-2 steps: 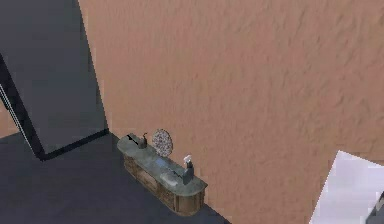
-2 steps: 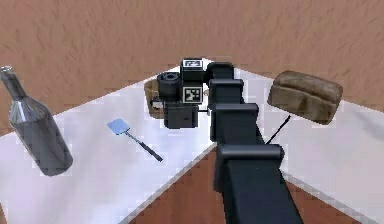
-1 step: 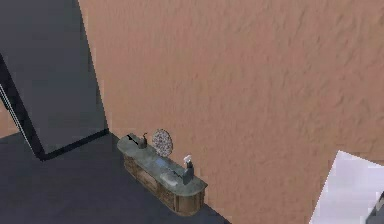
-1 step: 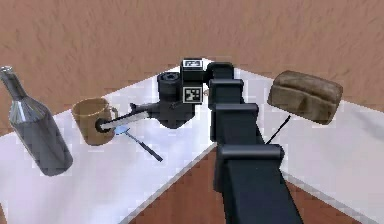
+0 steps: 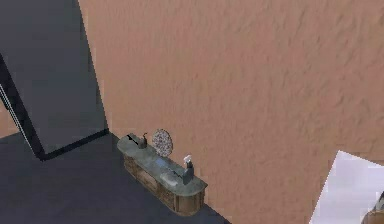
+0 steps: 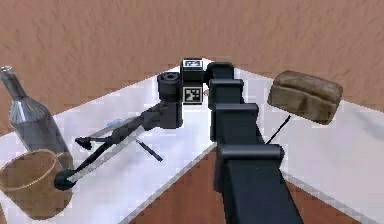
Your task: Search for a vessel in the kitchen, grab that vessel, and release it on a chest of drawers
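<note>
- The gripper point(image 6: 75, 162) lies over a white countertop point(image 6: 340, 170); whether it holds anything cannot be told.
- A brown vessel point(image 6: 30, 182) stands at its fingertips, beside a grey bottle point(image 6: 28, 118).
- A bread loaf point(image 6: 305, 95) lies well apart.

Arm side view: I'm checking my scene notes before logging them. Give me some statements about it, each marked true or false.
1. A grey bottle stands upright on the white counter. True.
2. The brown loaf lies at the view's left. False: it lies at the right, and the bottle is at the left.
3. The gripper reaches toward a brown vessel at the lower left. True.
4. The gripper holds the bottle clear of the counter. False: the bottle stands on the counter, and whether the gripper holds anything cannot be told.
</note>
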